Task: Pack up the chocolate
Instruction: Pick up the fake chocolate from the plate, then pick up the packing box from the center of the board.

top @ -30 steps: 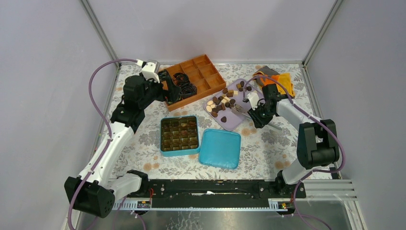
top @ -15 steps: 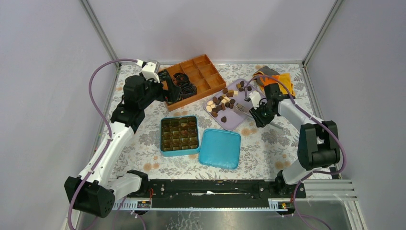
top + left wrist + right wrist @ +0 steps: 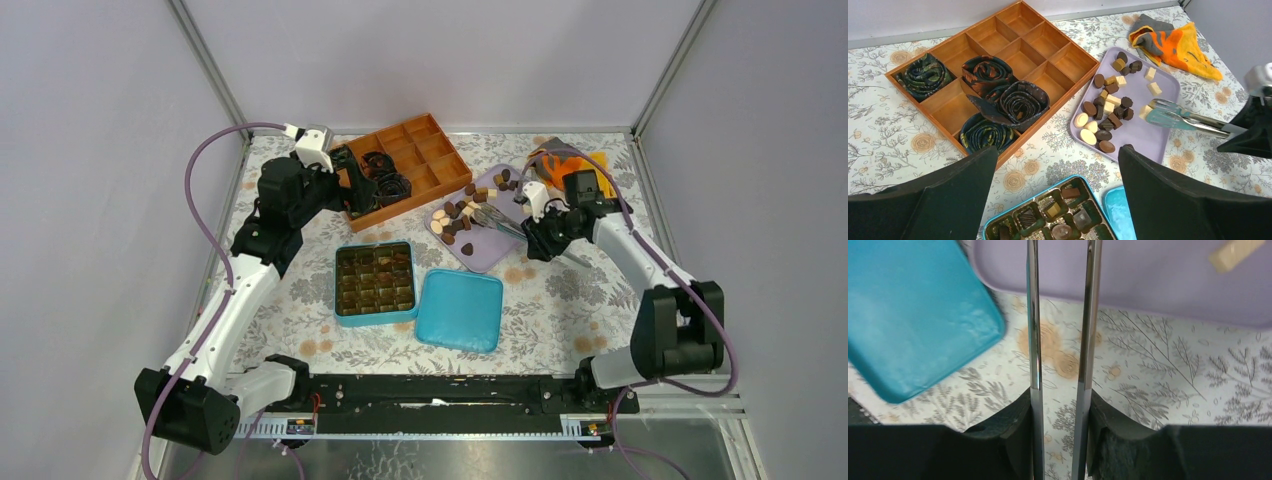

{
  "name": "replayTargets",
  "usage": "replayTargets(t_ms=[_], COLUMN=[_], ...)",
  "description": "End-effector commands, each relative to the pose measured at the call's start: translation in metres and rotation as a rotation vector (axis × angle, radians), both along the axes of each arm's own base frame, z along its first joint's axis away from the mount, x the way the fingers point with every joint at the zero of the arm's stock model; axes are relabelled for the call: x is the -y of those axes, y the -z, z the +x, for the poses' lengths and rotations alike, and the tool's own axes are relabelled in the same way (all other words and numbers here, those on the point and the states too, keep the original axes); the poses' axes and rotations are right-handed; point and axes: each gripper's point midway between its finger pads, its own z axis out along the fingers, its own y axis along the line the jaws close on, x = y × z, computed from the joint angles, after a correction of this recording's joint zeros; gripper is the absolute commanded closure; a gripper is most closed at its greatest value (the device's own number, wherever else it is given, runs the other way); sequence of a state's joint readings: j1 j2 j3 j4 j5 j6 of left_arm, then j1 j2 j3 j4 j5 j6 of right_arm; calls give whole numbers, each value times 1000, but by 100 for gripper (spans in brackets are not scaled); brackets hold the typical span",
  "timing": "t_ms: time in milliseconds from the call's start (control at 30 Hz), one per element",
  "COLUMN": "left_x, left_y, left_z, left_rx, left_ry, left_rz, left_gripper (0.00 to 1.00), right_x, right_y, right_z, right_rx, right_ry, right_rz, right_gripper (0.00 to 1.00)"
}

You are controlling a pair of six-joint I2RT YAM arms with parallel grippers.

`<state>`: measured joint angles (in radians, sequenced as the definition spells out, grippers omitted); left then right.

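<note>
Bright, even, diffuse light fills the enclosure, apparently from overhead. Shadows on the floral table [image 3: 560, 290] are faint and short. The top view is sharp throughout, its frame posts leaning slightly toward the edges. In the left wrist view the dark fingers [image 3: 948, 200] loom soft and out of focus in the foreground, while the scene behind is crisp. In the right wrist view the metal tongs [image 3: 1034, 340] carry thin bright glare lines, and the teal lid [image 3: 913, 315] looks slightly blurred.
</note>
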<state>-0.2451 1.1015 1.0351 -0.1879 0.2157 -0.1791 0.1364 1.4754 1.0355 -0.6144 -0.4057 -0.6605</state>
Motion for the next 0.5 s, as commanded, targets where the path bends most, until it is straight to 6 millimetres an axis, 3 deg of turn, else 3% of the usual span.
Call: replayTargets(t_ms=[0, 267, 467], left_x=[-7, -20, -28], left_y=[2, -2, -4], left_z=[5, 7, 7], left_rx=[24, 50, 69], left_ry=[-33, -102, -142], left_rz=[32, 52, 61], left_gripper=[1, 1, 1], right_x=[-48, -133, -199], right_y=[-58, -81, -84], right_z=[-8, -34, -38], right_rx=[139, 260, 272], right_ry=[-202, -588, -714], right_rz=[211, 204, 161], right_gripper=[100, 100, 100])
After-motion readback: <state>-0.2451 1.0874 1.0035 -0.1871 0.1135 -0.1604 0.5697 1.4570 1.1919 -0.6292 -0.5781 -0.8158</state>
